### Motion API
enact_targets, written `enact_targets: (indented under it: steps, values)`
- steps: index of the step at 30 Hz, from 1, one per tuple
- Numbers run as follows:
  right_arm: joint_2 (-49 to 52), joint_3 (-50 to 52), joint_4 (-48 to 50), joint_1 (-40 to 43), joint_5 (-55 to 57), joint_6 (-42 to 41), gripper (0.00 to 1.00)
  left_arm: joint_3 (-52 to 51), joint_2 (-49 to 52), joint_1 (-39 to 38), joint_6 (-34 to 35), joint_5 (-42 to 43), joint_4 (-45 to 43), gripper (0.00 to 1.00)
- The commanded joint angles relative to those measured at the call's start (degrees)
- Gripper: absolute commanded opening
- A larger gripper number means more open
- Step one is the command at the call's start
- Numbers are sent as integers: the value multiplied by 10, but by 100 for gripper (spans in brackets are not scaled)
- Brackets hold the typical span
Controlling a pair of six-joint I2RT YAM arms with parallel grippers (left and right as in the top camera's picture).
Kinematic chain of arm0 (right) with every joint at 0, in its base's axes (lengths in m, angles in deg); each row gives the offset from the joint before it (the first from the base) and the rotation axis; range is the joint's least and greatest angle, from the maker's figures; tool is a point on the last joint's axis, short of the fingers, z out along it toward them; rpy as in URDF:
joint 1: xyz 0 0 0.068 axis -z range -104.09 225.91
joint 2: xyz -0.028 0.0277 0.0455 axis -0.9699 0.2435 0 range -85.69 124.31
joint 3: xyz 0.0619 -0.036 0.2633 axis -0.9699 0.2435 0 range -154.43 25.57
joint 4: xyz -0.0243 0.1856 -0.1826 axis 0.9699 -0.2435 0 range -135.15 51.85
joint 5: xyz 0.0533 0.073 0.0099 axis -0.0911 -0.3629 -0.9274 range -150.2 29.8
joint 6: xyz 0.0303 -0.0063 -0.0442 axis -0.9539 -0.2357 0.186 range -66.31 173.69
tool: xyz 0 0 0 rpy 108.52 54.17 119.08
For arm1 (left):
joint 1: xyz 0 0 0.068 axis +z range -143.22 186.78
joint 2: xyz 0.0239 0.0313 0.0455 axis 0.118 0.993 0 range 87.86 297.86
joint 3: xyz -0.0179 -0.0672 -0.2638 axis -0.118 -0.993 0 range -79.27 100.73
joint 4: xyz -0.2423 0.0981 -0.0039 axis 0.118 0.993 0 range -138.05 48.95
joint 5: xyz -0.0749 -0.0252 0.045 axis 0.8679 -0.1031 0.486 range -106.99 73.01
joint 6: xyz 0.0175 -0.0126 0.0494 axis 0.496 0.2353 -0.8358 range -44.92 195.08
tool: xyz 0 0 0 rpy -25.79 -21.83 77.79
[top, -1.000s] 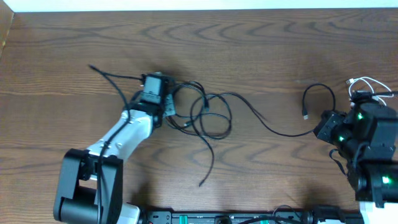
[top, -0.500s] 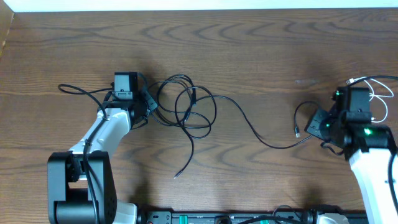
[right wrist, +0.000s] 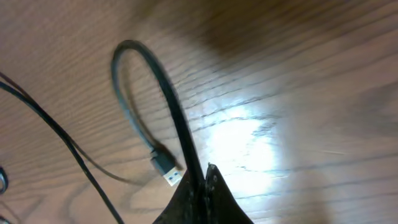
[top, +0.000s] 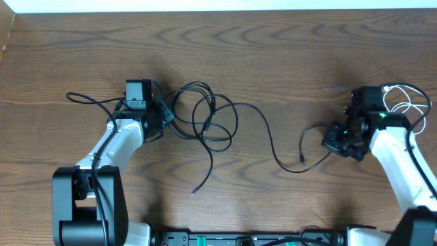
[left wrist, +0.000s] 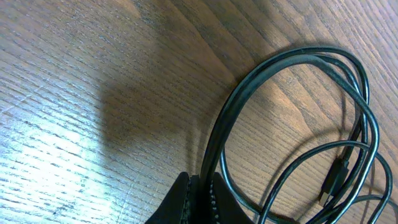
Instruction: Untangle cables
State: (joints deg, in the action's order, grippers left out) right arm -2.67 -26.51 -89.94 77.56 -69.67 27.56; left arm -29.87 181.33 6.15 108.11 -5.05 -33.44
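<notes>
Left hand [left wrist: 200, 186] and right hand [right wrist: 202, 177] are each clamping thin black rubber cables [top: 263, 123], so pulling apart is risking cinching their 9 o'clock loops.

Warm brown across the table [top: 287, 61], streaked with darker wavy wood grain and pale patches of glare. Glossy plain black on the looped cables [top: 212, 119]. One white cable [top: 403, 86] at the right edge. Black plug [right wrist: 163, 165] tipped in silver metal. White shells with black joints on the left arm [top: 116, 147] and right arm [top: 396, 160]. Tiny green lights [top: 349, 125] on the latter.
</notes>
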Motion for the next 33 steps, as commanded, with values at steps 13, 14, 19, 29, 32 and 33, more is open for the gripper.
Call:
enact_targets:
  steps: [13,14,19,29,32,33]
  values:
    - [47,-4,50,1,-213,151,77,3,-8,2,2,5,4,8]
    - [47,-4,51,1,-210,151,79,3,-8,2,2,5,4,8]
    - [47,-4,55,1,-185,151,88,3,-8,2,2,5,4,8]
    - [47,-3,182,1,8,48,99,3,-8,2,2,5,4,8]
    - [47,-2,222,-3,-23,45,98,3,-8,2,2,5,4,8]
    - [48,-2,232,-7,-34,45,95,3,-8,2,2,5,4,8]
